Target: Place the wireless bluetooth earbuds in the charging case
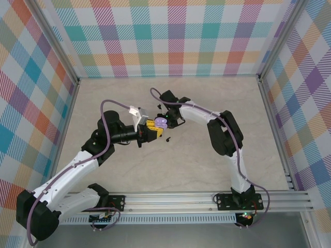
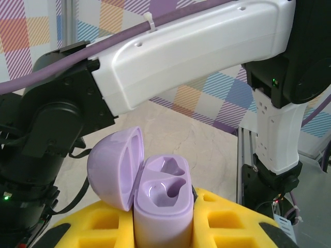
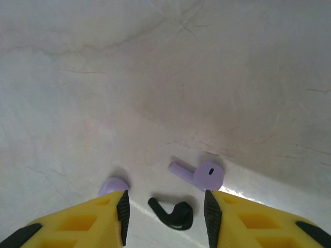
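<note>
While the left gripper [image 1: 151, 130] clamps the lavender case [image 2: 164, 206], lid [image 2: 115, 164] flipped open at nine o'clock, the right gripper [image 3: 165, 209] hangs over the table [image 3: 155, 77]; its jaws stand partly apart astride a black earbud [image 3: 173, 213], not touching it; one lavender earbud [image 3: 201, 175] lies at one o'clock, another [image 3: 114, 185] at ten.
</note>
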Controlling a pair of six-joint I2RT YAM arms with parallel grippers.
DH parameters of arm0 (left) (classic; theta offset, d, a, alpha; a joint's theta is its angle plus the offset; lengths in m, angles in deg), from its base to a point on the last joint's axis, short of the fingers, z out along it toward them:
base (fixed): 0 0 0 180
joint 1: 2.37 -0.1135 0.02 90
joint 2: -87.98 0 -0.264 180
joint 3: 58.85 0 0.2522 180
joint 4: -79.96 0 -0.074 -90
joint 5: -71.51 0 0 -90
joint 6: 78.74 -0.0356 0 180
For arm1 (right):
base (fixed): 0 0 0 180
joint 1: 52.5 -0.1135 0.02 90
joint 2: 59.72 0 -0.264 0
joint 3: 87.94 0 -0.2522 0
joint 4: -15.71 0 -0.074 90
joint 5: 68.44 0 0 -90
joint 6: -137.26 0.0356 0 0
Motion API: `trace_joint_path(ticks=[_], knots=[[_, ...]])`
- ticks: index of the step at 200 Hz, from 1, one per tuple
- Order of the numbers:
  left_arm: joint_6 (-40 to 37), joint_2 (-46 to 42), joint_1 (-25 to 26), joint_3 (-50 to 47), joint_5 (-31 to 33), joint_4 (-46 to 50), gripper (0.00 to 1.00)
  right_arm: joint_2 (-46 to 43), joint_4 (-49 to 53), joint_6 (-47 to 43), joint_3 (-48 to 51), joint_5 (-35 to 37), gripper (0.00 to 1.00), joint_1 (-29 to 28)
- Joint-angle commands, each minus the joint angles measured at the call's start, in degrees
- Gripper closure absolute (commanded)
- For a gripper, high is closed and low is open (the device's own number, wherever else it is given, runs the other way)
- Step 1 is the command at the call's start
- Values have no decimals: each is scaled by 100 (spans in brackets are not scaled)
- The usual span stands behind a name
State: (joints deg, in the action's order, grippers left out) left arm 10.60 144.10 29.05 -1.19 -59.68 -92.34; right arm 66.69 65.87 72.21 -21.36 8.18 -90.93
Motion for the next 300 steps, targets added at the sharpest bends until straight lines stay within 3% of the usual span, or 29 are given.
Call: trace_joint_path(ticks=[1, 109, 186, 300], knots=[[101, -130, 70, -71, 2, -38, 81, 129, 437, 150, -257, 332, 56, -76], [142, -162, 75, -121, 31, -91, 81, 604, 981, 90, -757, 789, 59, -147], [139, -171, 75, -127, 85, -63, 81, 586, 1344, -122, -871, 1378, 69, -112], [128, -224, 75, -129, 133, 9, 81, 116, 1513, -632, -420, 1786, 72, 456]])
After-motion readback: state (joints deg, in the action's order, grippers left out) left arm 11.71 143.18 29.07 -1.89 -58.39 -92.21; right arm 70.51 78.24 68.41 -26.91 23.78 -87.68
